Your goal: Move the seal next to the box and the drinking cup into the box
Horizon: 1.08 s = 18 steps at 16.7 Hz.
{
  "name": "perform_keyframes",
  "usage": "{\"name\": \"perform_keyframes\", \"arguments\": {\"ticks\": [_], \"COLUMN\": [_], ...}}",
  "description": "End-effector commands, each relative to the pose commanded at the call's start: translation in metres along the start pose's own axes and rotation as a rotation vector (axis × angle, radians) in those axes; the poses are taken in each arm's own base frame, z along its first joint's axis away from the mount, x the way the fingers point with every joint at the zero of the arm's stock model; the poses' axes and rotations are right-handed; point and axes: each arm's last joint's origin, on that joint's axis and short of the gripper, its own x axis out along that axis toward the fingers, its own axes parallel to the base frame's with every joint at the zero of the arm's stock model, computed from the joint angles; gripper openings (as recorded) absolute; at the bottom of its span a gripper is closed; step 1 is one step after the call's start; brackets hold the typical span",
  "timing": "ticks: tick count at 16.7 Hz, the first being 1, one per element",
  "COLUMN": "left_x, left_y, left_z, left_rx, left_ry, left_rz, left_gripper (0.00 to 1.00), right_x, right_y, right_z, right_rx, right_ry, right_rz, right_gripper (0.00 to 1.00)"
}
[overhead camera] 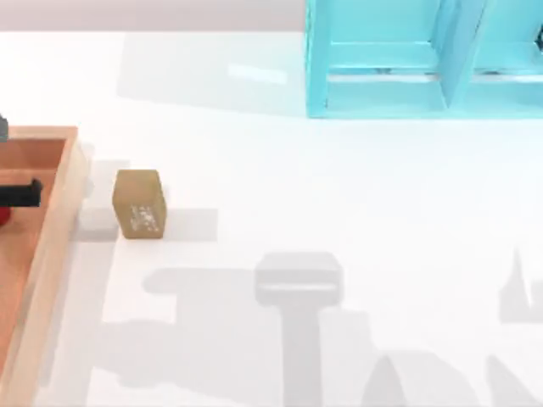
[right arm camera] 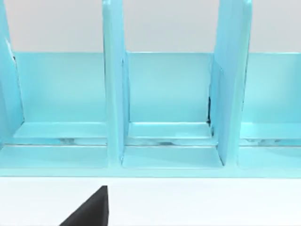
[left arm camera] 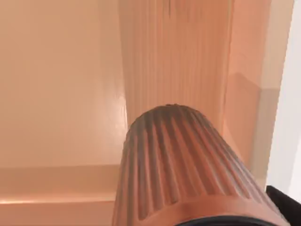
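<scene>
The seal (overhead camera: 138,203) stands on the white tabletop (overhead camera: 356,195) just beside the box's (overhead camera: 53,212) pale right wall, at the top view's left; that half of the job looks done. The drinking cup (left arm camera: 188,165) is the part left; in the left wrist view it sits very close to the camera, over the orange floor of the box, with the box walls around it; I cannot tell if its bottom rests on the floor or hangs just above. A bit of red at the left edge of the top view may be the cup too.

The left hand (overhead camera: 19,192) is a dark shape over the box at the left edge; it seems to carry the cup, but I cannot tell if its fingers are pressed on it or spread; so the cup may need setting down and letting go.

The turquoise shelf unit (overhead camera: 424,59) stands at the back right, well apart; the right arm faces it; a dark tip of the right hand (right arm camera: 89,209) shows low, and I cannot tell its fingers. Nothing stands in the way inside the box.
</scene>
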Motion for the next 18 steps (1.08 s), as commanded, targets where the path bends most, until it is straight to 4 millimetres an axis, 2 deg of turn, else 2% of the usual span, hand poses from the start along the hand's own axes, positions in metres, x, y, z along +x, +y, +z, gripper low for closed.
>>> {"name": "perform_keyframes", "arguments": {"ticks": [3, 6, 14, 18], "left_x": [0.002, 0.004, 0.007, 0.028], "left_y": [0.05, 0.073, 0.077, 0.079], "left_z": [-0.023, -0.043, -0.045, -0.041], "left_rx": [-0.001, 0.0, 0.011, 0.04], "left_ry": [-0.005, -0.022, -0.022, -0.001], "left_rz": [-0.02, -0.031, -0.033, -0.033], "left_gripper": [0.0, 0.0, 0.0, 0.0], "right_x": [0.0, 0.0, 0.0, 0.0], "right_y": [0.0, 0.0, 0.0, 0.0], "right_z": [0.0, 0.0, 0.0, 0.0], "right_rx": [0.0, 0.0, 0.0, 0.0], "right_ry": [0.0, 0.0, 0.0, 0.0], "right_rz": [0.0, 0.0, 0.0, 0.0], "right_gripper": [1.0, 1.0, 1.0, 1.0]}}
